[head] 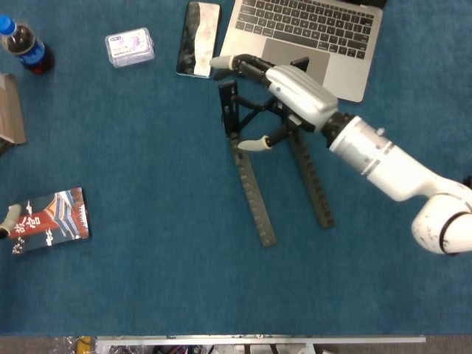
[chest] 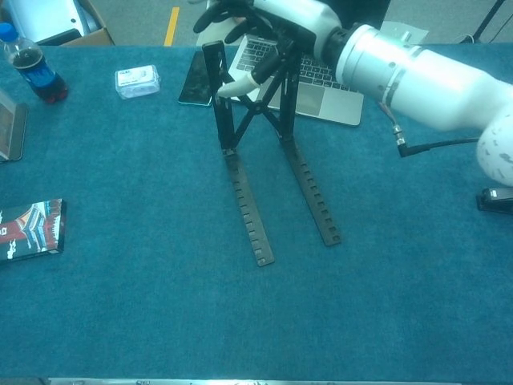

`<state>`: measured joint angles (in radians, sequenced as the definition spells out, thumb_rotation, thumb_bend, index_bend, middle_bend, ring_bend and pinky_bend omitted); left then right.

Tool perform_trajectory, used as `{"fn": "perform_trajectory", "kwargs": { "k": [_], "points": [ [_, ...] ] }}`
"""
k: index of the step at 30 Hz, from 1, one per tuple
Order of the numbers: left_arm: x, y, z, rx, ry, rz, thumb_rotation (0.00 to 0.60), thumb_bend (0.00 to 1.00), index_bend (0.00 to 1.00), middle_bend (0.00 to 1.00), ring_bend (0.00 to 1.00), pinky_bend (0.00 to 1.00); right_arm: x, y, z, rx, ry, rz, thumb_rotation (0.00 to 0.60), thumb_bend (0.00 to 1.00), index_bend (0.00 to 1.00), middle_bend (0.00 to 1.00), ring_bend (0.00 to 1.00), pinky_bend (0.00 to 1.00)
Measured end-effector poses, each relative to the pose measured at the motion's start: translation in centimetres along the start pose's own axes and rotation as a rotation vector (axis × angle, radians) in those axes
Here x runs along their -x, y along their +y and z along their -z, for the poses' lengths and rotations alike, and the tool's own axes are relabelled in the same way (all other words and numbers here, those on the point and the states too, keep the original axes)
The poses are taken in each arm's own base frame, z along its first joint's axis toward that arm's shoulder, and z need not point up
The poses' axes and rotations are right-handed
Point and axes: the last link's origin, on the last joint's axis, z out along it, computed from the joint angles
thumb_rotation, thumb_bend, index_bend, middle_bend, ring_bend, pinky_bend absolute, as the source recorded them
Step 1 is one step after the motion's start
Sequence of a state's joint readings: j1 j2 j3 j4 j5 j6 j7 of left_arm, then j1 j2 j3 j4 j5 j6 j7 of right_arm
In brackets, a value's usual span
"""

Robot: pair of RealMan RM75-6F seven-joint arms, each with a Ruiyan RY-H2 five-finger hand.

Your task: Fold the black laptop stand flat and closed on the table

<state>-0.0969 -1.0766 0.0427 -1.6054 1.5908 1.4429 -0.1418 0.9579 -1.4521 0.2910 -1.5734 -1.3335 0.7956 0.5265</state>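
Stand, upright just before the laptop on the bench, is being straddled by the right hand, fingers spread, nothing gripped; uprights should be pressed down evenly.

Matt black metal-looking laptop stand, glossy white plastic shell on right hand, fuzzy teal cloth over bench, brushed silver laptop.
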Motion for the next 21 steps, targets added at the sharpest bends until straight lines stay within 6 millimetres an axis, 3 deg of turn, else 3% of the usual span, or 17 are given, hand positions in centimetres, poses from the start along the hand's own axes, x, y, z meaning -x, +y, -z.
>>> {"fn": "perform_trajectory", "kwargs": {
  "k": [9, 21],
  "points": [
    [-0.1, 0.0, 0.1, -0.001, 0.004, 0.0, 0.6, 0.35, 0.02, 0.04, 0.0, 0.0, 0.9, -0.3, -0.6, 0.003, -0.04, -0.046, 0.6, 0.0, 0.13, 0.23, 0.11, 0.19],
    [-0.2, 0.1, 0.3, 0.006, 0.008, 0.002, 0.6, 0.35, 0.02, 0.04, 0.0, 0.0, 1.6, -1.6, 1.7, -0.022, -0.115, -0.068, 0.6, 0.0, 0.13, 0.23, 0.11, 0.19]
  ]
}}
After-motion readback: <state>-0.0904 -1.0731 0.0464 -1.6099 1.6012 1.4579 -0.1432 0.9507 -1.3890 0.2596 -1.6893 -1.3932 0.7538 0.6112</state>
